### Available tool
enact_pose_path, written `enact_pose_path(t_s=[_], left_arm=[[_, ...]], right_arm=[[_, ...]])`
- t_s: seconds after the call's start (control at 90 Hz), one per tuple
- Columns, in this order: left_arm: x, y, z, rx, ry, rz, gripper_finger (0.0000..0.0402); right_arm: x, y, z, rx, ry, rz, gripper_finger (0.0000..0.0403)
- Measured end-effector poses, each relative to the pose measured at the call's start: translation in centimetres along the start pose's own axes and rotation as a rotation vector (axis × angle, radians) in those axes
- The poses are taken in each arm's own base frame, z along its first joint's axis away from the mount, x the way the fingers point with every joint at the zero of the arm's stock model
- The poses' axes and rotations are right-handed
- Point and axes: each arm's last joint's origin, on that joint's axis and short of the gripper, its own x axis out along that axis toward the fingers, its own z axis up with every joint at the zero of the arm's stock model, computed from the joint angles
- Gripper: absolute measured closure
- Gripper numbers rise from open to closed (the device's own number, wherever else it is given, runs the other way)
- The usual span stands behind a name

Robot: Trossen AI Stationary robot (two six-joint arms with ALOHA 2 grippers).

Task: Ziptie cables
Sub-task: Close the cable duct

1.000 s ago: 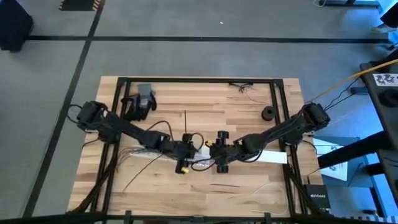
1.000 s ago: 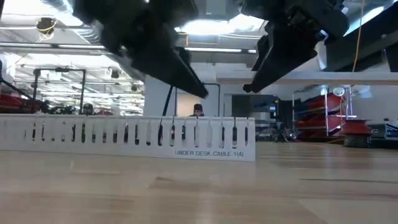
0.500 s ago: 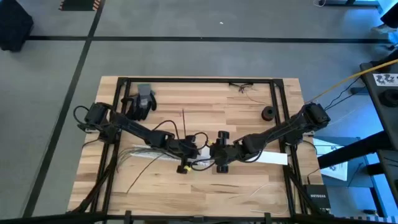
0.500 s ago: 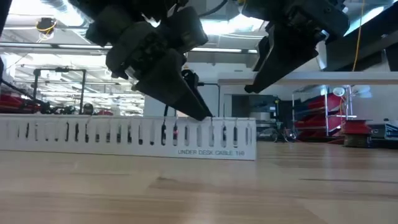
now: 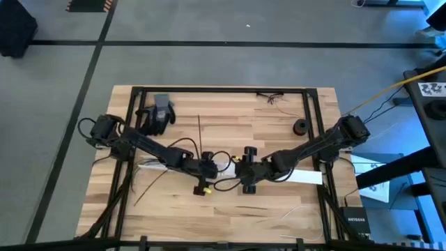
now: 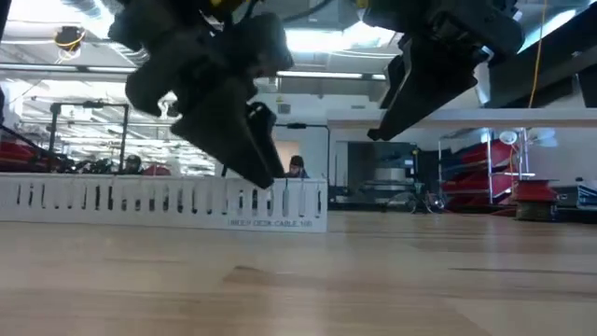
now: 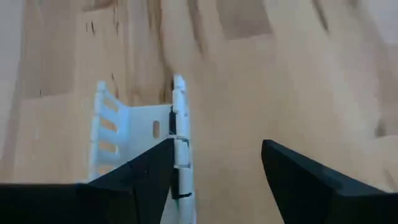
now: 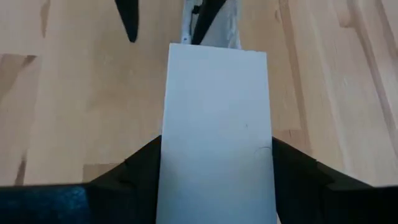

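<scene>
Left end effector (image 7: 214, 162): fingers apart, one inside white slotted plastic duct (image 6: 187, 201) | change: duct dragged leftward | right end effector (image 8: 214, 162): spread, straddling flat white cover strip (image 8: 216, 124) | dark limp cables (image 5: 150, 174): behind left end effector, unbundled on wooden counter (image 5: 279, 209) | ziptie pending.

Both arms reach in toward frame center, high view. Left gripper (image 5: 211, 168) sits just left of center w/ fingers (image 7: 140, 177) spread apart. Right gripper (image 5: 237, 169) just right of center, fingers (image 8: 134, 171) spread wide too.
</scene>
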Motion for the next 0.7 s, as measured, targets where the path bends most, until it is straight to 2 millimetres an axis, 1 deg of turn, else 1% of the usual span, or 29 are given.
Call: enact_pose_path(t_s=[0.189,0.289,0.378,0.556,0.7], left_arm=[[-0.1,0.0,0.4,0.093,-0.031,0.002,0.0166],[-0.1,0.0,0.5,0.052,-0.042,0.002,0.0166],[-0.1,0.2,0.5,0.003,-0.042,0.043,0.0166],[0.0,1.7,0.1,-0.107,-0.005,0.183,0.0166],[-0.1,2.3,0.2,-0.097,0.021,0.212,0.0166]], right_arm=[[-0.1,-0.1,0.0,0.001,-0.008,-0.015,0.0178],[-0.1,-0.1,0.0,0.0,-0.008,-0.018,0.0178],[-0.1,-0.1,0.0,-0.02,-0.008,-0.018,0.0178],[-0.1,-0.1,0.0,-0.045,0.001,-0.02,0.0178],[-0.1,-0.1,-0.1,-0.045,0.003,-0.021,0.0178]])
